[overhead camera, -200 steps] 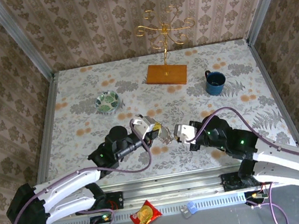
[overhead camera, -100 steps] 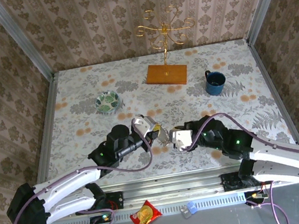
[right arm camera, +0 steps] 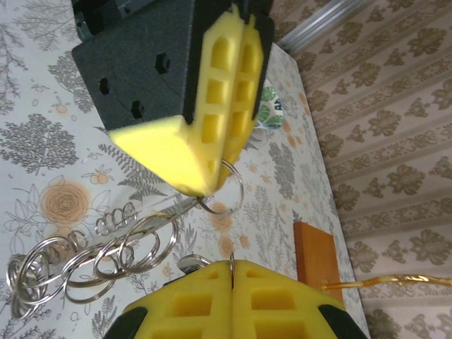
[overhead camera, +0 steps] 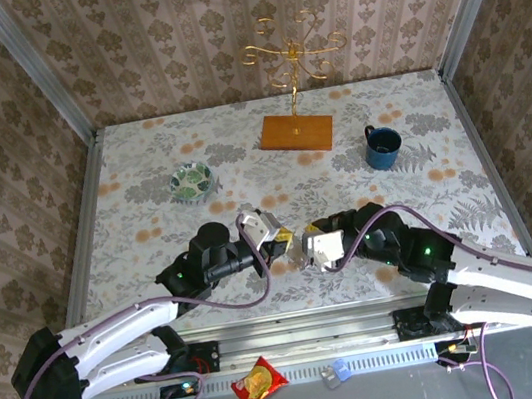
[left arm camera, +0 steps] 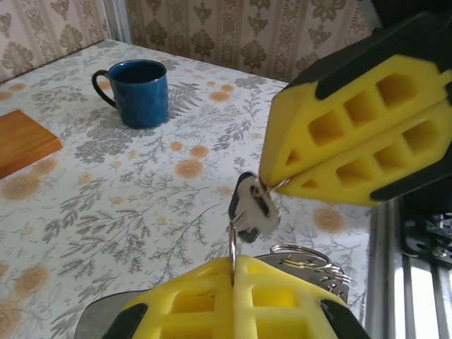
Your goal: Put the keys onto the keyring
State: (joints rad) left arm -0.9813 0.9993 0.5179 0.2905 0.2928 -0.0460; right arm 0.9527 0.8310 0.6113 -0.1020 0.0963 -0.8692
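Note:
Both grippers meet tip to tip above the table's near middle. My left gripper [overhead camera: 279, 241] [left arm camera: 234, 265] is shut on a thin metal ring [left arm camera: 232, 244] of the keyring, seen as a round loop [right arm camera: 224, 189] in the right wrist view. My right gripper [overhead camera: 304, 249] [right arm camera: 232, 267] is shut on the keys [left arm camera: 253, 210], a small grey bunch hanging at its yellow fingertips [left arm camera: 289, 166] just above the left gripper's ring. A bunch of linked metal rings [right arm camera: 92, 256] [left arm camera: 305, 258] hangs in the air beneath. The keyring's strap is hidden.
A patterned bowl [overhead camera: 190, 181] sits at the left. A blue mug [overhead camera: 382, 147] [left arm camera: 138, 92] is at the right. A gold wire stand [overhead camera: 291, 52] on a wooden base [overhead camera: 297, 132] is at the back. A red snack packet [overhead camera: 260, 383] lies below the table's front edge.
My right gripper has turned with the keys, its tips staying close to the left gripper's. The left gripper has barely shifted. Both stay shut.

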